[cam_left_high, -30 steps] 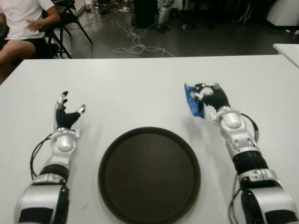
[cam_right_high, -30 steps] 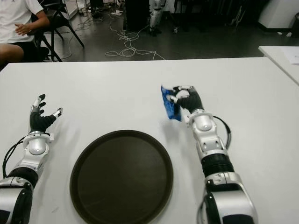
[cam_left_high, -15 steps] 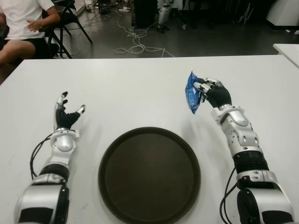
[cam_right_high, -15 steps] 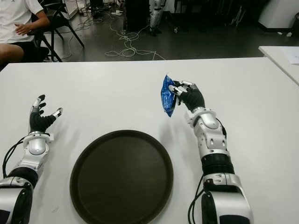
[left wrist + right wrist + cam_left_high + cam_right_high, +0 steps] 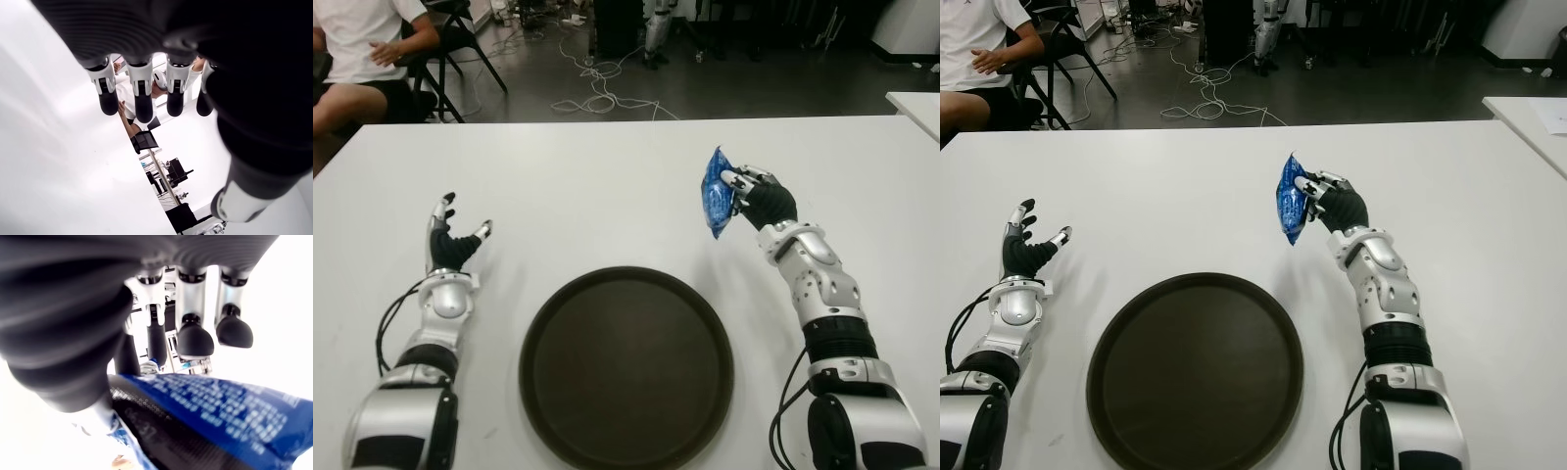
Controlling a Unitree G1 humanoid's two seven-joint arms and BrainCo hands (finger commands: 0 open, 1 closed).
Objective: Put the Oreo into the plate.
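Gripping a crinkly blue Oreo packet point(image 5: 713, 192), right hand point(image 5: 759, 201) beyond round plate point(image 5: 626, 367).

A glossy blue Oreo packet point(image 5: 714, 195) with white print, a dark brown round plate point(image 5: 626, 364), a plain white table point(image 5: 578, 186).

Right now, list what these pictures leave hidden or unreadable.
- Oreo packet: print unreadable in both eye views, too small; right wrist view blurs it.
- Right robot hand: its fingers cover the packet's near side.
- Person: cut off by the eye views' edge.
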